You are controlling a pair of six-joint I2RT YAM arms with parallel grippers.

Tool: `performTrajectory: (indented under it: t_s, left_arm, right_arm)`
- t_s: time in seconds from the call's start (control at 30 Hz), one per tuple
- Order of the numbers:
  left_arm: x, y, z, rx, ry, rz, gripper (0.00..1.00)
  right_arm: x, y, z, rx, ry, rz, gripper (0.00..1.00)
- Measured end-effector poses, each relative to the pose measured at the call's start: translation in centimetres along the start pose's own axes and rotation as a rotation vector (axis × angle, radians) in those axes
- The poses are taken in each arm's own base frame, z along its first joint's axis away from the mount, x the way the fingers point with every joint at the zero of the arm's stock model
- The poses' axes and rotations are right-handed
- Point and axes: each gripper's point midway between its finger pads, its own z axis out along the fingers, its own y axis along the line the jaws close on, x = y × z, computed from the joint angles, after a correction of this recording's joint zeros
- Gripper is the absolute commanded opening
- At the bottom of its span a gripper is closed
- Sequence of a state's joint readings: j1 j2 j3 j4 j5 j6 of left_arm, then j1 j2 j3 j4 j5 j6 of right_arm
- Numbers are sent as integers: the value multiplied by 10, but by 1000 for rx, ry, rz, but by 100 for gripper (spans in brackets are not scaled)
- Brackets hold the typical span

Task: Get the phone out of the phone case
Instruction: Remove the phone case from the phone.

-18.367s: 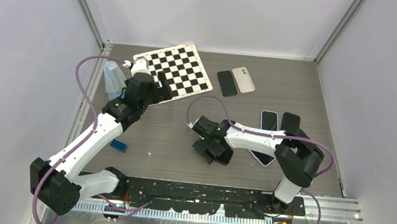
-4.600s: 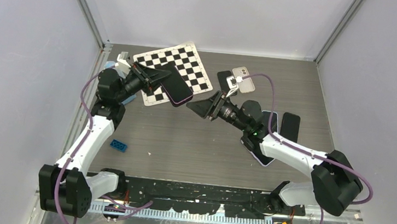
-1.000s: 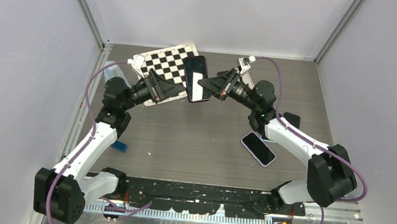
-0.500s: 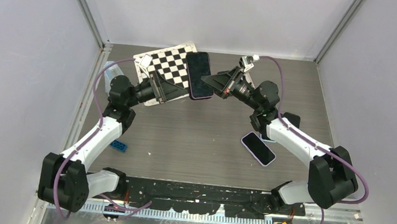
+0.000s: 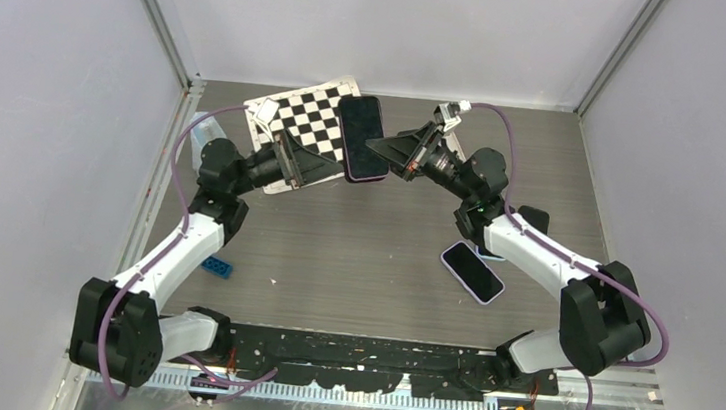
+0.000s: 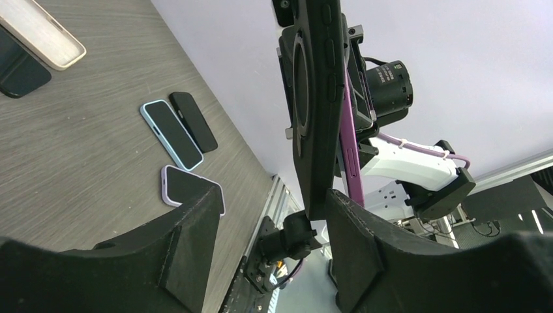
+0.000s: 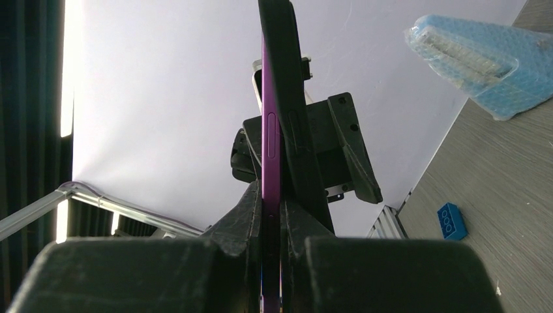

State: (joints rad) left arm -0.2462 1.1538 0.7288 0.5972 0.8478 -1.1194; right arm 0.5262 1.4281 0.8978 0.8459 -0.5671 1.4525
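Right tool [image 7: 272,203] tight on phone [image 7: 270,140]

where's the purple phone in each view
top external: purple phone upper centre, right of the checkerboard
left wrist: centre, purple edge right of the black case
right wrist: centre, vertical purple strip left of that case
shared landmark: black case, both wrist views

Purple phone [image 7: 270,163], black phone case [image 7: 285,72], black-and-white checkered board [image 5: 307,121], blue brick [image 5: 216,266]

No lettering, label or number is legible on anything here
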Motion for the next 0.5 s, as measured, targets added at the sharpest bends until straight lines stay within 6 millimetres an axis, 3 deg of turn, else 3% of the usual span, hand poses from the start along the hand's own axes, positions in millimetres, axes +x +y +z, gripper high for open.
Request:
performTrajectory:
  t_s: [0.5]
  left_arm:
    - [2,6,10,30,15,-41,69]
  right_arm:
    - [-5,-6,0,6,-8,1,1]
